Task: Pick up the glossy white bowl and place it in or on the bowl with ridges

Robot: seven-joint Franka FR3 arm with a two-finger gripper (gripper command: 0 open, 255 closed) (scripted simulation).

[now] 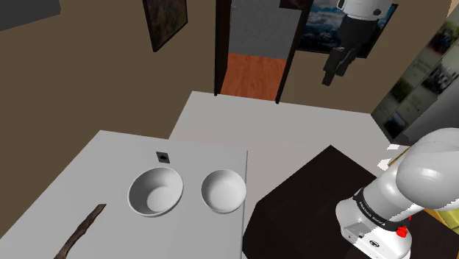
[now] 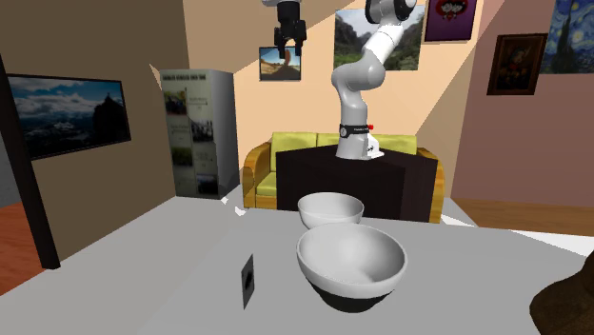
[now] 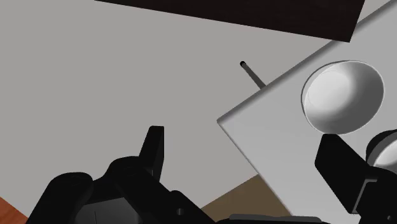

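Fig. My claw (image 1: 329, 76) is hanging released, jaws apart, high up and well apart from the grey table (image 1: 88, 169), where the smaller white bowl (image 1: 223, 190) and the larger white bowl (image 1: 156, 191) are sitting just beside each other. Neither is showing ridges plainly, so I am risking descending onto the wrong one.

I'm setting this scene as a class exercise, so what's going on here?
The white arm's black gripper hangs open and empty, high up and well clear of the bowls. Two white bowls sit side by side on the table, apart and untouched: a larger bowl and a smaller bowl nearer the stand. Nothing has been picked up yet.
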